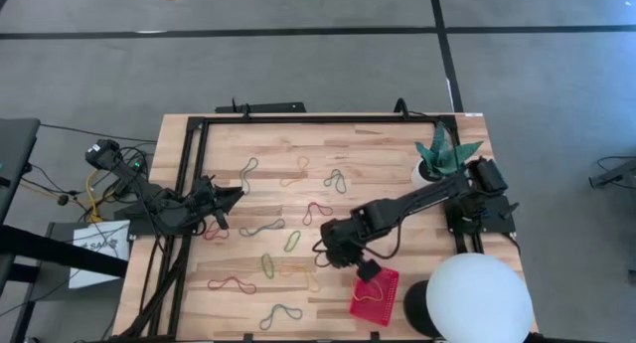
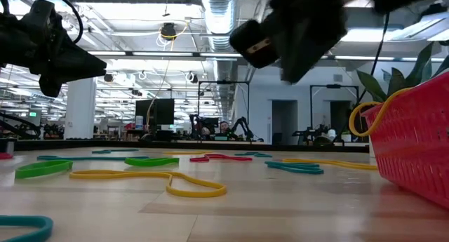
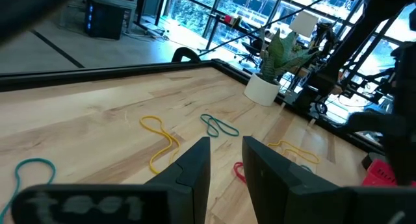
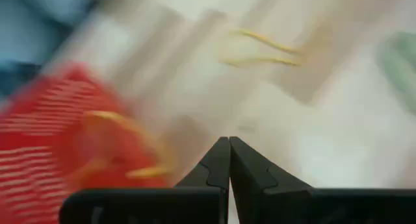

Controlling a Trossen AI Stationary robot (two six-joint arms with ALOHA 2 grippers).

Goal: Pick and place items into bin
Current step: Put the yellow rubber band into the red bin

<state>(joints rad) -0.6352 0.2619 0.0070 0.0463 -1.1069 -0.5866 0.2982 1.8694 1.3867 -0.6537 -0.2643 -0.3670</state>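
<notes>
Your right gripper (image 1: 368,270) hangs by the far left corner of the small red mesh plastic basket (image 1: 375,297), fingers pressed together on nothing visible; a yellow rubber band (image 2: 366,113) drapes over the basket rim, likely a drop that didn't fall fully in. Your left gripper (image 1: 237,194) waits at the left side, fingers slightly apart and empty, while many coloured rubber-band loops (image 1: 283,242) lie scattered on the wooden table (image 1: 388,154).
</notes>
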